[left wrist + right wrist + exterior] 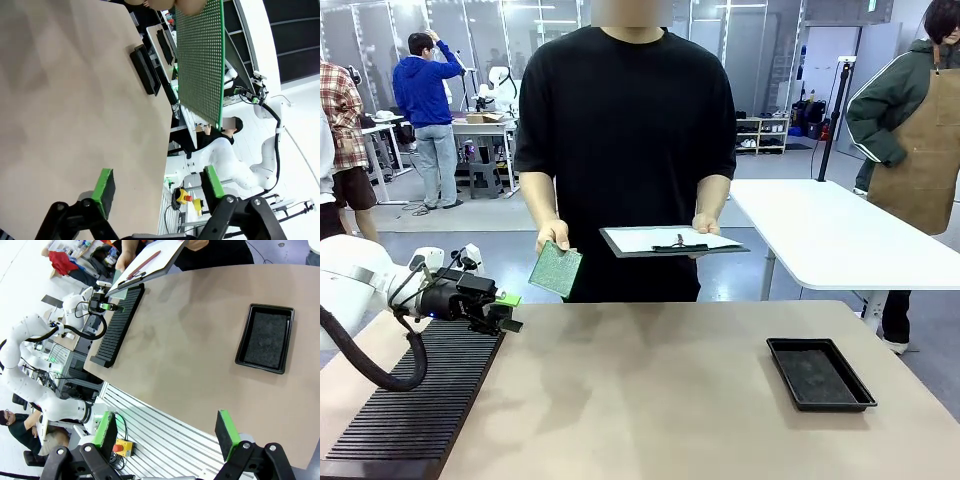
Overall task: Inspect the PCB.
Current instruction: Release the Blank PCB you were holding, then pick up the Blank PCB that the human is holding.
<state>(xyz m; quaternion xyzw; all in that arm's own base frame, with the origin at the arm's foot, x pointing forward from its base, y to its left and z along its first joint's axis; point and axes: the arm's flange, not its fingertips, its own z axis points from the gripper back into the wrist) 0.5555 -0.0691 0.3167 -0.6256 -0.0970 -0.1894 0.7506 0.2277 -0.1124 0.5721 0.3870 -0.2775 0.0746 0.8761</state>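
The PCB [556,268] is a small green board held tilted in the person's hand, just past the table's far edge. My left gripper [510,312] hovers open a short way below and to the left of it, above the ribbed rack, with nothing between its green pads. In the left wrist view the PCB [200,55] hangs ahead of the open left gripper [159,184], gripped at its top by fingers and apart from my pads. My right gripper [166,432] is open and holds nothing, high above the near table edge.
The person's other hand holds a dark clipboard [670,241] with white paper. A black ribbed rack [415,405] lies at the table's left. A black shallow tray [820,373] sits at the right. Bare tabletop [640,390] spreads between them.
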